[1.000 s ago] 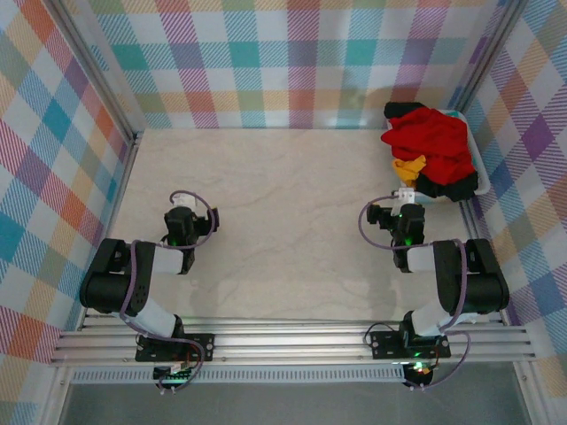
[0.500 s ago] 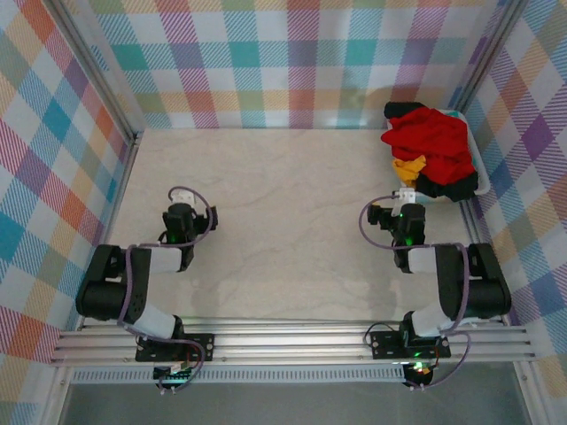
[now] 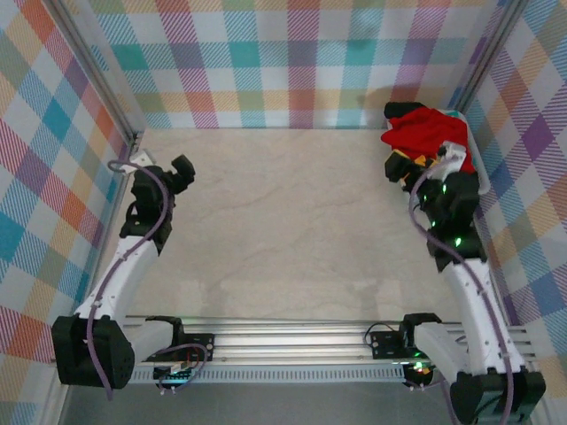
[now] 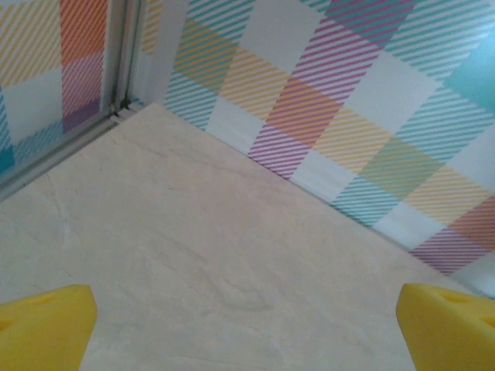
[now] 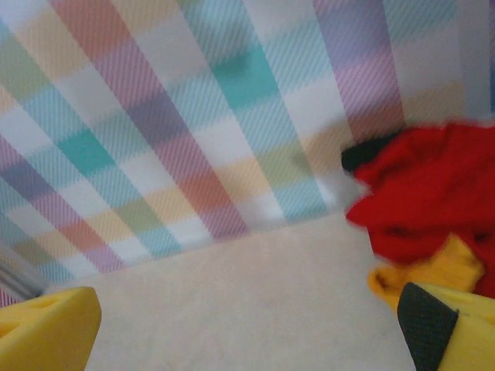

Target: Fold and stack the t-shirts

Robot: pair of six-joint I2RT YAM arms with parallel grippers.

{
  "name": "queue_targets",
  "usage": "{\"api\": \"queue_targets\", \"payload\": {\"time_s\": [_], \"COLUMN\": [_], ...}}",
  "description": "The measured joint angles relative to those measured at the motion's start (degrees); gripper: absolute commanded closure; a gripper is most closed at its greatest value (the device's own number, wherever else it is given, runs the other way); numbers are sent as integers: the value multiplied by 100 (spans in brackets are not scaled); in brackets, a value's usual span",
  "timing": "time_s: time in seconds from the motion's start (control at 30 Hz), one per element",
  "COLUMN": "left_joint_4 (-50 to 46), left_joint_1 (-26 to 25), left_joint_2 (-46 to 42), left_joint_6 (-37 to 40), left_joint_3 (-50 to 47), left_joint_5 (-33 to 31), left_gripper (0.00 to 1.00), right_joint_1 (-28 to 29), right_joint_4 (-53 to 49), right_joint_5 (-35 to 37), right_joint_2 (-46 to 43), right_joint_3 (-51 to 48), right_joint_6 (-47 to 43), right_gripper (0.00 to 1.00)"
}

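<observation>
Enclosure: plaid walls around a pale worktop (image 3: 292, 230), bare in the middle.
T-shirts (image 3: 425, 133): red, black and orange-yellow, heaped at the upper right of the top view (unfolded).
Change: both arms have stretched out from a tucked pose low in the frame.
Left claw (image 4: 247, 332): spread, empty, now near the upper left corner.
Right claw (image 5: 247, 332): spread, empty, now just beside the heap.
Meaning: reach phase; a first pick looks likely, nothing folded yet.

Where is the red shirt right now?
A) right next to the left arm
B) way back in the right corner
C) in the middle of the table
B: the red shirt lies crumpled in a heap at the far right corner of the table, up against the checked walls.
</observation>
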Motion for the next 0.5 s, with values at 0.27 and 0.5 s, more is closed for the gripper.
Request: {"api": "queue_targets", "payload": {"time_s": [0.27,0.5], "left_joint_4": [-1812,-2092], "left_joint_1": [-857,-1513], "left_joint_2": [1198,1209], "left_joint_6": [-588,-855], "left_joint_3": [2728,2387], "left_joint_5": [920,1606], "left_gripper": [0,0], "right_joint_1": [-76,-758], "right_joint_4": [-2881,-4352], "right_joint_5": [503,568], "right_joint_2": [3069,4850], "right_joint_3": [4120,6483], "right_joint_6": [17,114], "right_gripper": [0,1]}}
